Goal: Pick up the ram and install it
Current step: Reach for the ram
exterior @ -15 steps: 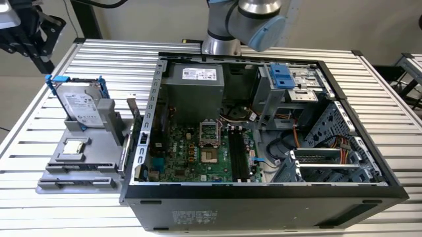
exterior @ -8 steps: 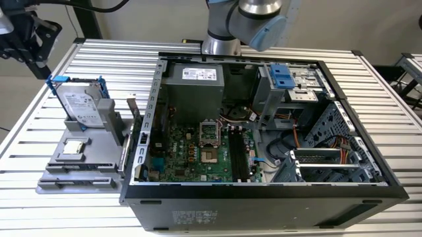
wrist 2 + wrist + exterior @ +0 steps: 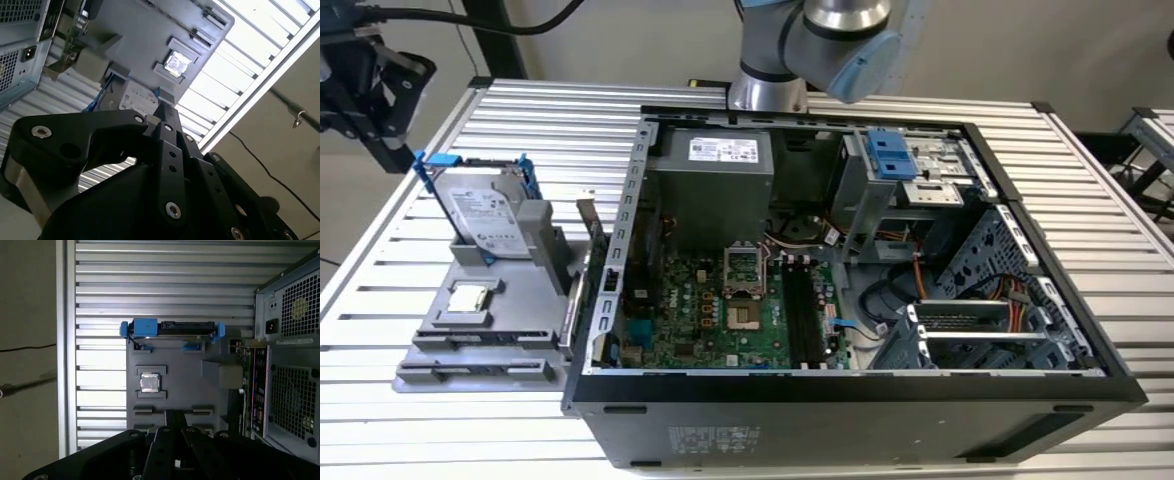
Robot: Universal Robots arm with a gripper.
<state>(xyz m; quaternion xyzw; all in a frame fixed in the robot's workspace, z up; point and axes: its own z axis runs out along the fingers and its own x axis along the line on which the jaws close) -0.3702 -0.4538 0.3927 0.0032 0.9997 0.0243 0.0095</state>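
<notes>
Slatted table [image 3: 454, 430], grey tray [image 3: 467, 345] with hard drive [image 3: 487, 215], processor [image 3: 471, 297], ram [image 3: 587, 240]; tool [image 3: 175, 417] closed, empty.

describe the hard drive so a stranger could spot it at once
Find the open computer case on the slatted table; a grey holder tray sits beside it on the exterior view's left. The hard drive stands upright at the tray's far end, a silver box in a blue-handled frame, unlike the small square processor chip lying flat nearer.
</notes>
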